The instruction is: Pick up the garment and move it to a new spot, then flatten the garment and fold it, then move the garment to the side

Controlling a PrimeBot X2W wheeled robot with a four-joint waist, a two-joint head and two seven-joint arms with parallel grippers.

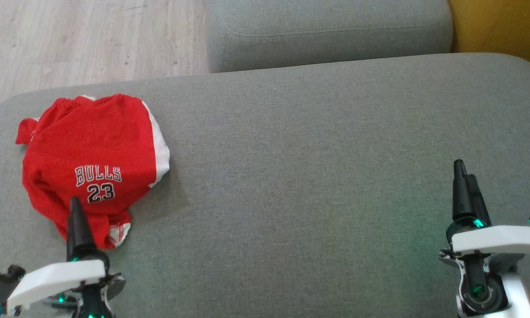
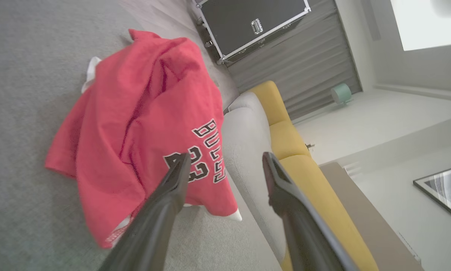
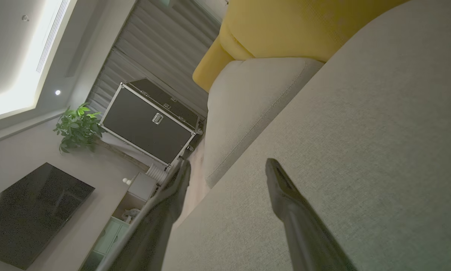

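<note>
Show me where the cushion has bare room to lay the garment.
Bare: the grey seat cushion between the red jersey and the right tool, up to the far cushion. Crowded: the left end, where the left tool stands at the jersey's near edge.

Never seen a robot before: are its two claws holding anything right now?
Left gripper: open, holding nothing, near the red Bulls jersey.
Right gripper: open, holding nothing, over the grey sofa seat.

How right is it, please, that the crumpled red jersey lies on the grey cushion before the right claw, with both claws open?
One slip: the head view shows the red jersey lying before the left claw, not the right claw. The rest holds: crumpled, on the grey cushion, both claws open.
</note>
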